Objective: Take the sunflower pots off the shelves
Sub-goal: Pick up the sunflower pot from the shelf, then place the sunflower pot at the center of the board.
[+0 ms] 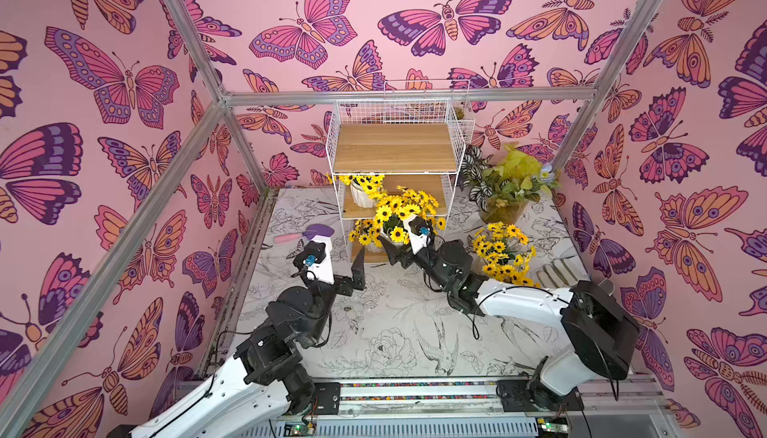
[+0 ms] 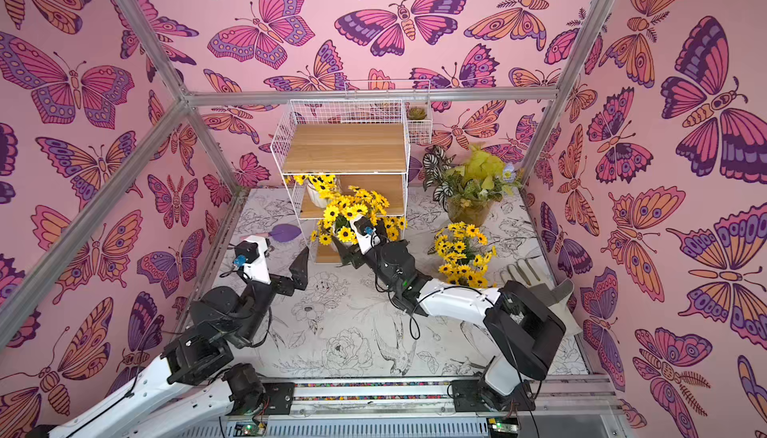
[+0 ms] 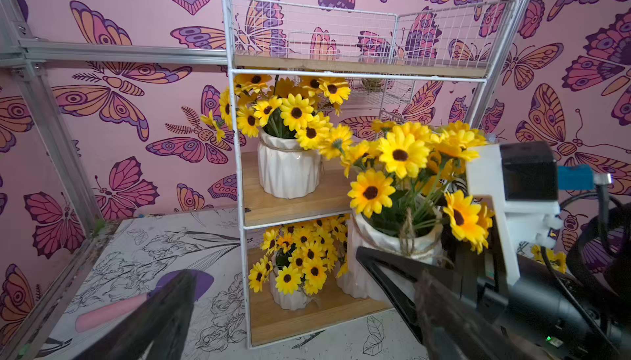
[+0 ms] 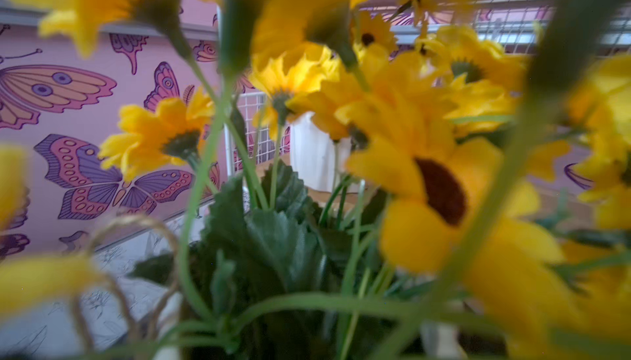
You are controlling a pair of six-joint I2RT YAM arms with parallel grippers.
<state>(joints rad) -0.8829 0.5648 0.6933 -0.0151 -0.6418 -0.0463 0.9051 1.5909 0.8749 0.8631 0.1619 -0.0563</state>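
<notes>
The shelves (image 1: 394, 147) stand at the back of the table. One sunflower pot (image 3: 288, 167) sits on the middle board and another (image 3: 293, 279) on the bottom board. My right gripper (image 1: 400, 245) is shut on a third sunflower pot (image 3: 392, 239), held just in front of the rack, with one of its fingers (image 3: 386, 268) across the white side. Its flowers fill the right wrist view and hide the jaws there. My left gripper (image 3: 304, 324) hangs open and empty, raised in front of the rack's left corner. One more sunflower bunch stands on the table to the right.
A larger amber pot of green and striped leaves (image 1: 502, 195) stands right of the rack. A purple and pink tool (image 1: 309, 233) lies on the table to the left, and grey gloves (image 1: 558, 272) lie at the right edge. A small succulent (image 2: 417, 113) sits in the rack's side basket.
</notes>
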